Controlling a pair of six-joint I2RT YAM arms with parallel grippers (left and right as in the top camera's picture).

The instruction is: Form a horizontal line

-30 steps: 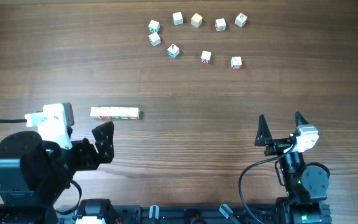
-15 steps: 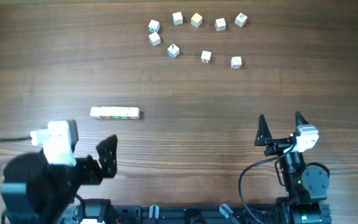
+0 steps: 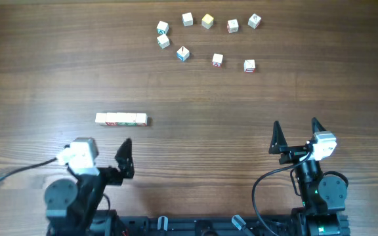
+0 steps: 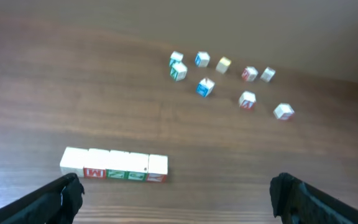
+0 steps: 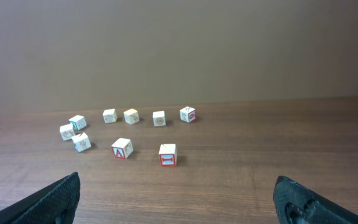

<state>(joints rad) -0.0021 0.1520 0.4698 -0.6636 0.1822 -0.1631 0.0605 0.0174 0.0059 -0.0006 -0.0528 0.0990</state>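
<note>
The horizontal line [image 3: 121, 118] is a straight row of small pale cubes touching side by side, left of the table's middle. In the left wrist view the line [image 4: 114, 165] shows red and green letters on its front faces. My left gripper [image 3: 104, 158] is open and empty, near the front edge and a little in front of the line; the line lies just beyond the gripper [image 4: 176, 193] in that view. My right gripper [image 3: 295, 128] is open and empty at the front right, far from the line; it also shows in the right wrist view [image 5: 178, 186].
Several loose cubes [image 3: 205, 39] lie scattered at the far side, right of centre. They also show in the left wrist view [image 4: 229, 78] and the right wrist view [image 5: 129, 130]. Both arm bases stand at the front edge.
My left arm has come down toward the table, with its gripper empty. The line and the right arm have not moved.
</note>
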